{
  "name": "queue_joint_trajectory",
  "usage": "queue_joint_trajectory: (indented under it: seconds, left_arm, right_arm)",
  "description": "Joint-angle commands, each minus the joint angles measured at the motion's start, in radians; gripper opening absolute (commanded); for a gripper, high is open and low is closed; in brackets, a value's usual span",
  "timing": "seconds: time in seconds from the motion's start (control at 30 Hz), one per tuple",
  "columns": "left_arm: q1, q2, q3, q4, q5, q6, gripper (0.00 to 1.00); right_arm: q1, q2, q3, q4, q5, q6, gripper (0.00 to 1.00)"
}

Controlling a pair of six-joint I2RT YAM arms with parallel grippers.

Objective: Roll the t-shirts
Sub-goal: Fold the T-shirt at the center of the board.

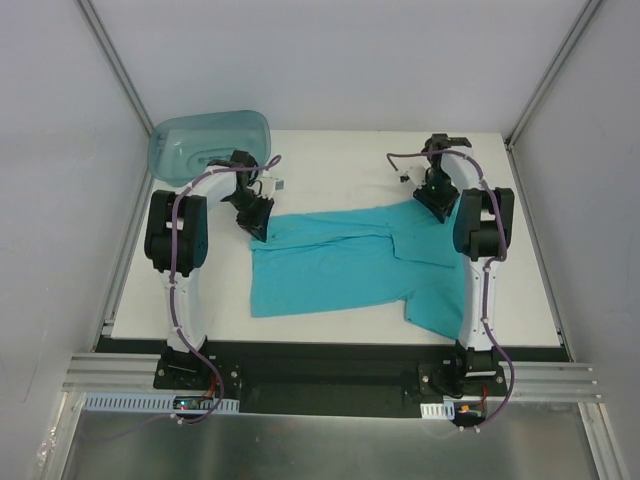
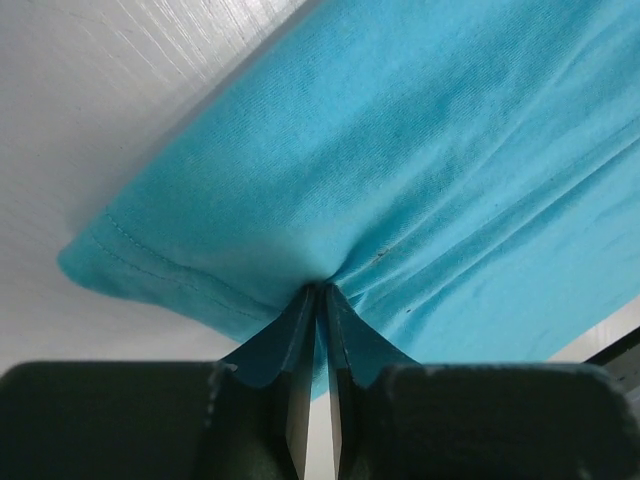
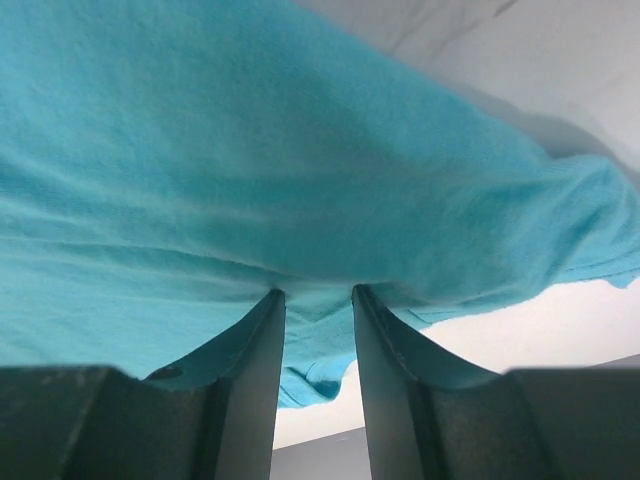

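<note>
1. Left wrist: we see left gripper (image 2: 320, 292) pinching t-shirt (image 2: 400, 150) hem at its tips.
2. Right gripper (image 3: 315, 293) tips touch t-shirt; clamped or not, we cannot tell.
3. T-shirt lies spread between both grippers.

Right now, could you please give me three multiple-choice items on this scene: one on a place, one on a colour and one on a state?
1. Where is the tub? A far-left corner of the table; B near-right corner; C near-left corner.
2. What colour is the t-shirt? A red; B teal; C white.
3. The left gripper is: A wide open; B shut on the t-shirt; C holding the tub.
Answers: A, the top view shows it there; B, the fabric is teal; B, its fingers pinch a fold.
</note>
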Motion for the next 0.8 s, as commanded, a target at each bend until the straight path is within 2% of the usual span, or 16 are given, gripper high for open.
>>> queue_joint_trajectory:
  seconds: [0.0, 0.23, 0.33, 0.4, 0.43, 0.47, 0.53, 0.57, 0.63, 0.67, 0.77]
  left_arm:
    - [0.012, -0.008, -0.003, 0.047, -0.128, 0.037, 0.09]
    - [0.023, 0.098, 0.226, 0.043, -0.2, 0.132, 0.09]
    - [0.023, 0.084, 0.244, 0.038, -0.188, 0.146, 0.12]
    - [0.023, 0.029, 0.241, 0.033, -0.187, 0.136, 0.17]
    - [0.023, 0.004, 0.223, 0.027, -0.181, 0.131, 0.23]
    - [0.023, -0.054, 0.211, 0.024, -0.158, 0.126, 0.27]
    - [0.023, -0.114, 0.159, 0.018, -0.115, 0.111, 0.34]
    - [0.023, -0.169, 0.143, 0.009, -0.06, 0.103, 0.37]
    - [0.023, -0.212, 0.113, -0.006, -0.012, 0.091, 0.42]
    - [0.023, -0.243, 0.109, -0.022, 0.01, 0.08, 0.45]
    - [0.023, -0.277, 0.094, -0.039, 0.053, 0.041, 0.52]
  right_arm:
    - [0.023, 0.077, 0.087, 0.064, 0.018, -0.034, 0.37]
    - [0.022, 0.085, 0.092, 0.068, -0.002, -0.028, 0.37]
    - [0.016, 0.025, 0.08, 0.068, -0.018, -0.005, 0.37]
    - [0.005, -0.07, 0.074, 0.058, -0.047, 0.023, 0.38]
    - [-0.009, -0.116, 0.037, 0.057, -0.073, 0.029, 0.4]
    - [-0.018, -0.162, 0.005, 0.067, -0.162, 0.029, 0.41]
    - [-0.044, -0.341, -0.107, 0.1, -0.244, -0.003, 0.44]
    - [-0.052, -0.413, -0.264, 0.154, -0.308, -0.032, 0.45]
    - [-0.075, -0.601, -0.418, 0.195, -0.391, -0.161, 0.47]
    - [-0.078, -0.654, -0.575, 0.216, -0.409, -0.207, 0.47]
    - [-0.112, -0.826, -0.812, 0.192, -0.458, -0.417, 0.49]
